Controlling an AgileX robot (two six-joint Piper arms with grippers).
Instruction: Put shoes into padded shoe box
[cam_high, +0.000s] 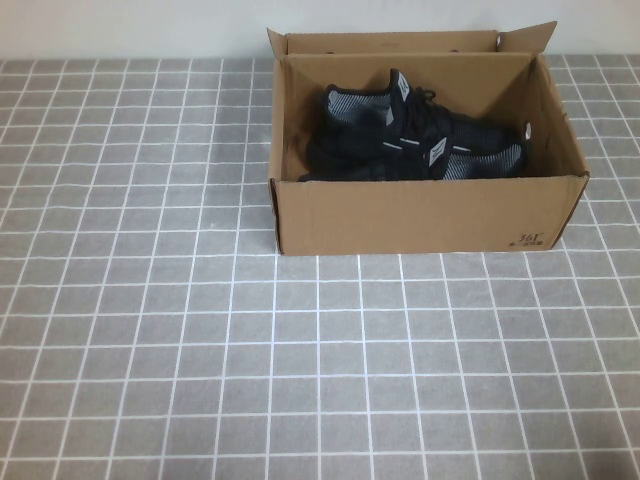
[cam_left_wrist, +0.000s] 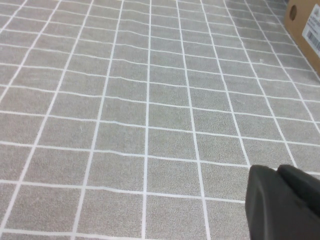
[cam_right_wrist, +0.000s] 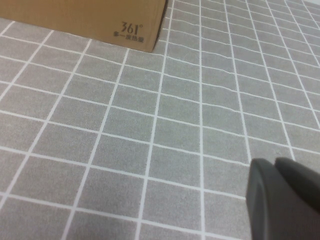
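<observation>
The brown cardboard shoe box (cam_high: 420, 215) stands open at the back right of the table, flaps up, small dark print at its lower right corner. Both black knit sneakers (cam_high: 410, 140) lie inside it, side by side, grey-white lining showing. Neither arm shows in the high view. My left gripper (cam_left_wrist: 282, 200) hangs low over bare cloth, fingers pressed together and empty; a corner of the box (cam_left_wrist: 305, 25) is far from it. My right gripper (cam_right_wrist: 282, 197) is likewise shut and empty over the cloth, with the printed corner of the box (cam_right_wrist: 125, 22) well away from it.
The table is covered with a grey cloth with a white grid (cam_high: 200, 350). A pale wall (cam_high: 130, 25) runs along the table's back edge behind the box.
</observation>
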